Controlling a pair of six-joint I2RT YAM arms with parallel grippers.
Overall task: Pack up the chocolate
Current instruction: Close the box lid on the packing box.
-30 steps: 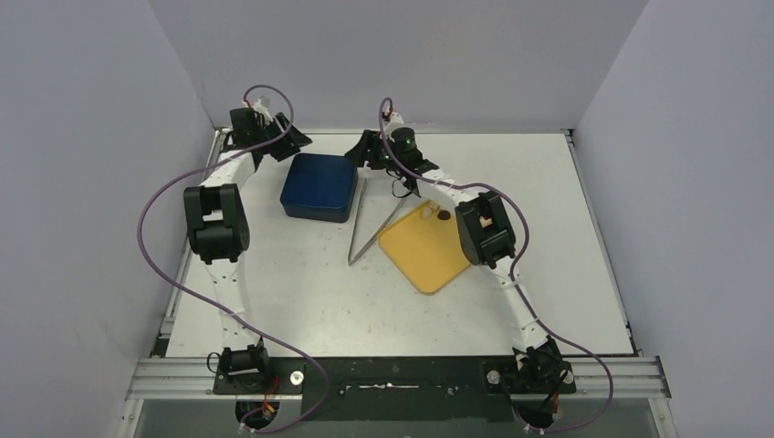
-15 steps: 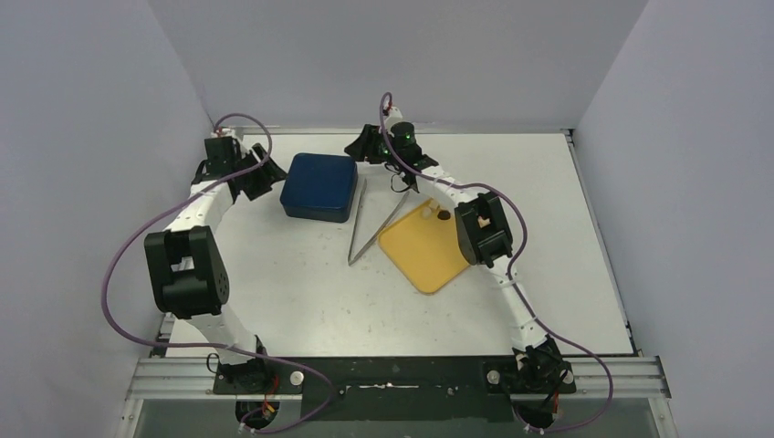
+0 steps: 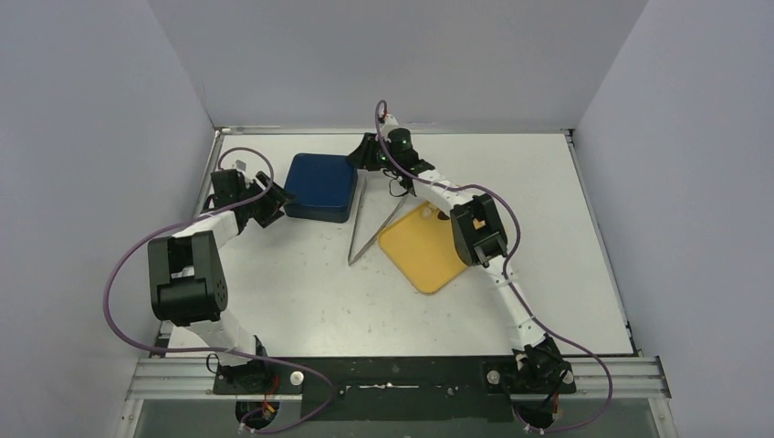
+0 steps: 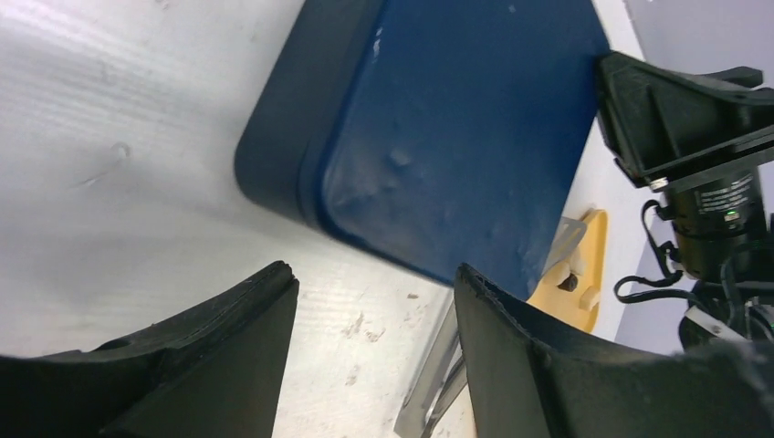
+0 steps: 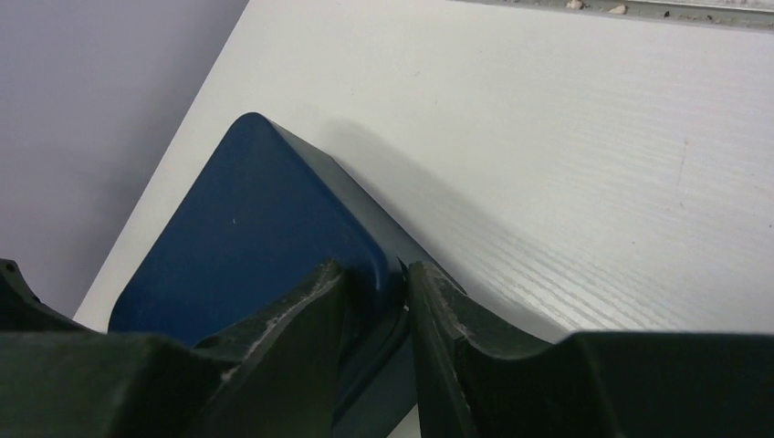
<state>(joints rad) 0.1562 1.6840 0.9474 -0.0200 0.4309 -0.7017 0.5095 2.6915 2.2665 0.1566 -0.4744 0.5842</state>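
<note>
Top external: blue box sits lid-on at far left of the desk; tweezers lie between it and the yellow tray, which the right forearm partly covers. The chocolate cannot be picked out here. Left gripper is at the box's near-left corner, right gripper at its far-right corner. Left wrist: jaws apart, nothing between them, box corner just ahead; beyond it a small dark piece, probably the chocolate, rests on the tray's edge. Right wrist: right gripper's jaws stand narrowly apart astride the lid's rim at the corner, apparently pinching it; contact not certain. Judgement: the step concerns the lid, either being lifted for loading or being seated; these pictures fit both. With a piece apparently on the tray, packing looks incomplete.
</note>
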